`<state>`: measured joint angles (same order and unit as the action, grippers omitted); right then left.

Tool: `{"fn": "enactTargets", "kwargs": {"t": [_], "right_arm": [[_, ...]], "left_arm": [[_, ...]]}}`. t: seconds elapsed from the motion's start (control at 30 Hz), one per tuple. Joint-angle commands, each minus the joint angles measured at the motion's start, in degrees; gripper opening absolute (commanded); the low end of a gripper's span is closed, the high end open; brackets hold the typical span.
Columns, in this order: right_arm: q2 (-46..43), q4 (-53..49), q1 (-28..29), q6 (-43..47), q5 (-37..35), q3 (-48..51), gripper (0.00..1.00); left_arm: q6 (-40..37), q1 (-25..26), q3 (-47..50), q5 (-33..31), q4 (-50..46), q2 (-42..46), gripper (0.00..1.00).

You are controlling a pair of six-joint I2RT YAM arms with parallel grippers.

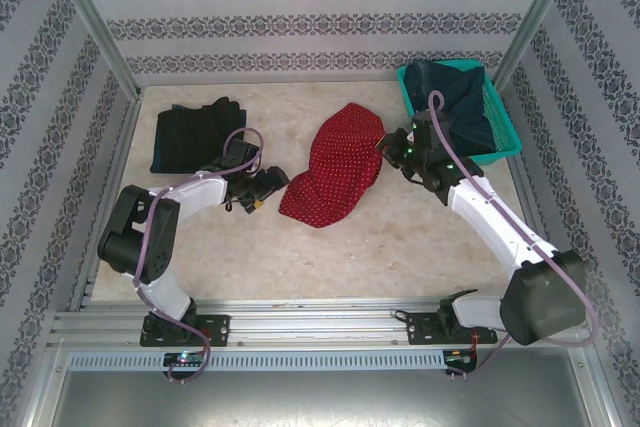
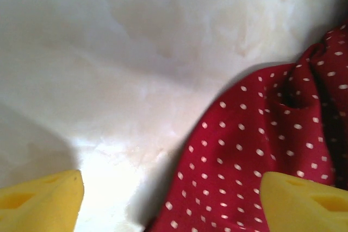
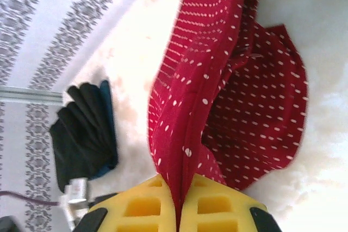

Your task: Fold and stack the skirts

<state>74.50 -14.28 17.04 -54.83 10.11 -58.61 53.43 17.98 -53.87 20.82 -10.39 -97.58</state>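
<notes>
Two robot arms are tending a red skirt (image 1: 335, 167) with small white dots, which is lying half bunched on the pale table (image 1: 400, 247) just beside a teal basket (image 1: 508, 135), on the basket's side facing the left arm. The right gripper (image 3: 178, 187) is pinching a gathered edge of the red cloth, jaws pressed together on it, and is holding that edge up in a tall ridge at the end nearest the basket. The left gripper (image 2: 171, 194) is hovering over the hem farthest from the basket, jaws standing apart and gripping nothing; whether it is touching the cloth is unclear. The fabric is looking thin, light and floppy, so it is probably sagging wherever unsupported, and two corners of one hem are seeming the best holds. A denim skirt (image 1: 455, 97) is lying crumpled inside the basket, its outline hard to read. Well apart from the basket, beyond the red skirt, a dark folded pile (image 1: 195, 137) is resting; how many skirts are lying in it is hard to tell.
</notes>
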Motion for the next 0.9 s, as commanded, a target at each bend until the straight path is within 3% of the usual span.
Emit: {"fn": "enactTargets", "kwargs": {"t": [0.0,0.2,0.4,0.63,0.87], "right_arm": [[0.4,-3.6,0.2,1.5,-2.4,-0.8,0.0],[0.0,0.0,0.6,-0.7,-1.8,-2.1,0.0],[4.4,3.0,4.2,-0.1,-1.1,-10.6,0.0],[6.0,4.8,4.9,-0.1,-1.7,-12.1,0.0],[4.6,5.3,4.8,-0.3,-3.3,-9.8,0.0]], "left_arm": [[1.2,0.1,-0.2,6.4,6.0,-0.9,0.8],[2.6,1.1,2.8,7.9,6.2,2.0,0.79],[1.1,1.8,3.6,10.9,6.1,1.3,0.78],[10.9,3.7,6.3,14.8,17.3,-1.4,0.68],[10.2,6.1,6.9,14.3,11.0,-0.4,0.64]]}}
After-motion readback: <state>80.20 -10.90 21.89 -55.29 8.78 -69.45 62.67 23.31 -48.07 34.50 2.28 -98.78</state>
